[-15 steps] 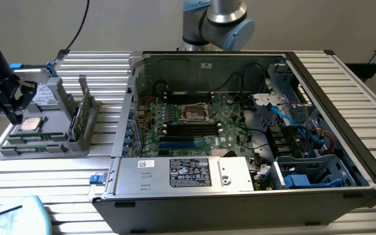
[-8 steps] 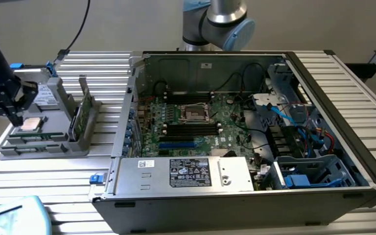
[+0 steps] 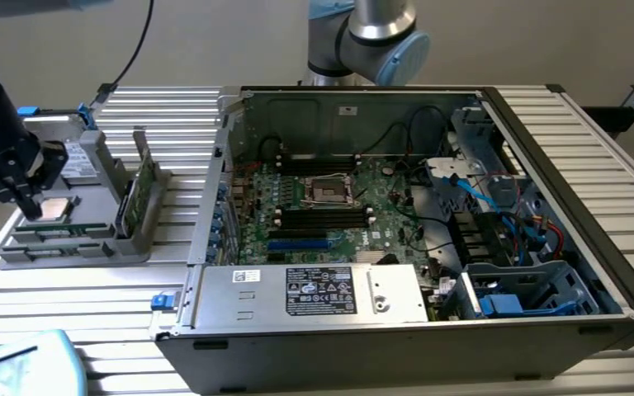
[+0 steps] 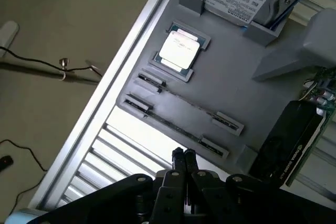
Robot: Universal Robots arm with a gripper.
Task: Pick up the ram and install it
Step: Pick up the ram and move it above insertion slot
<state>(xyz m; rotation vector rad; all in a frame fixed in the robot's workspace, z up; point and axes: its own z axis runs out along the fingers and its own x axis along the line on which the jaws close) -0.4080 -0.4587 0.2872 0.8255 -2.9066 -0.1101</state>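
A ribbed metal desk (image 3: 108, 313) carries an open computer case (image 3: 405, 355), with a grey tray (image 3: 63, 257) at the exterior view's left. Your pincer (image 4: 184, 155) hangs closed and empty just above the ram (image 3: 69, 230) slotted in that tray.

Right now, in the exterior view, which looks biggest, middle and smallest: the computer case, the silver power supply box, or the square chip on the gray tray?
1. Biggest: the computer case, by far.
2. Middle: the silver power supply box.
3. Smallest: the square chip on the gray tray.
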